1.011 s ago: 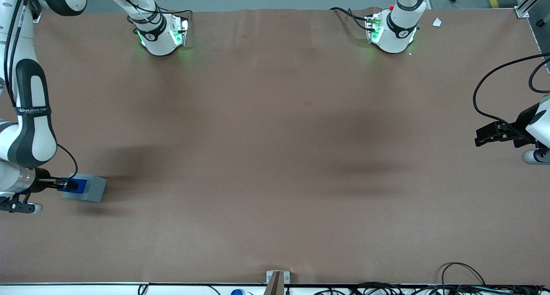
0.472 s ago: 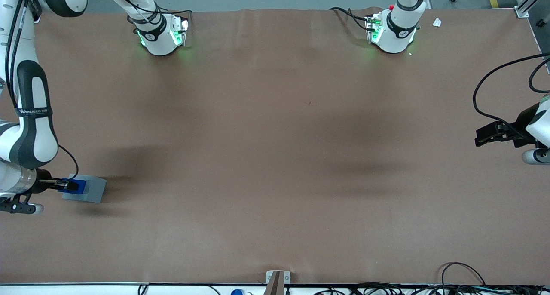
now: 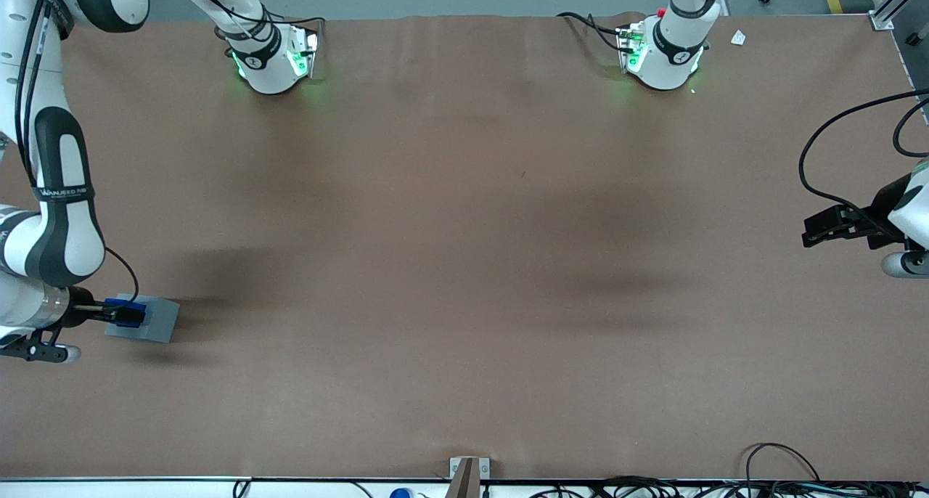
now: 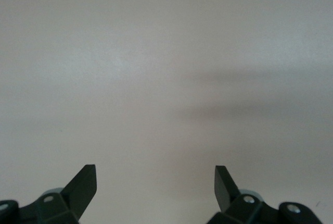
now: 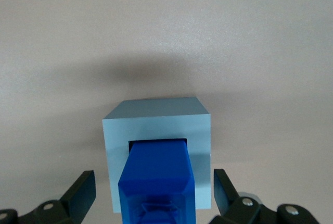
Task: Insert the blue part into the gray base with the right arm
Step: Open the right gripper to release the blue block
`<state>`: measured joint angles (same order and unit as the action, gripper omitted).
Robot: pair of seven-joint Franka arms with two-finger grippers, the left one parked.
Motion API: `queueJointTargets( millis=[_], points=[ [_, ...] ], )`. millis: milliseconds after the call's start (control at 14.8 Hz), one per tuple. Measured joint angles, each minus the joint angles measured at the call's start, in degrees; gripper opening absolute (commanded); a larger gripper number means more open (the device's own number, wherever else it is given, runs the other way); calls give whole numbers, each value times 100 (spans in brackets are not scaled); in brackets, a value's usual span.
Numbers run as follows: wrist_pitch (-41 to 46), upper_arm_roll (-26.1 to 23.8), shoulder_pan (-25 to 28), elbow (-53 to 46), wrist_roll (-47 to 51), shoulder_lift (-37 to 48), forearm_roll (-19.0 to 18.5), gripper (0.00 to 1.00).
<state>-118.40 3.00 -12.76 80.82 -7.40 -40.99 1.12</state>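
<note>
Front view: the right arm (image 3: 62, 215) reaches over the worktop (image 3: 464, 266) at the working arm's end; its gripper (image 3: 120, 313) is over the gray base (image 3: 156, 322), at the blue part (image 3: 129, 314).
Right wrist view: gripper (image 5: 154, 195) fingers (image 5: 83, 193) spread wide, clear of the blue part (image 5: 156, 174), which stands in the gray base's (image 5: 156, 125) socket.

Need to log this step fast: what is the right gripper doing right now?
Right gripper: open, fingers spread either side of the blue part, which sits in the gray base.

A brown table (image 3: 464, 266) — black cables (image 3: 835, 142) trail toward the parked arm's end.
</note>
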Motion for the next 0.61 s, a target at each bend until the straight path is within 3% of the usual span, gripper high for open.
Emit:
queueJointTargets(
  millis=[607],
  points=[
    [455,-7,41,-194,-2,239,-3,100]
  ],
)
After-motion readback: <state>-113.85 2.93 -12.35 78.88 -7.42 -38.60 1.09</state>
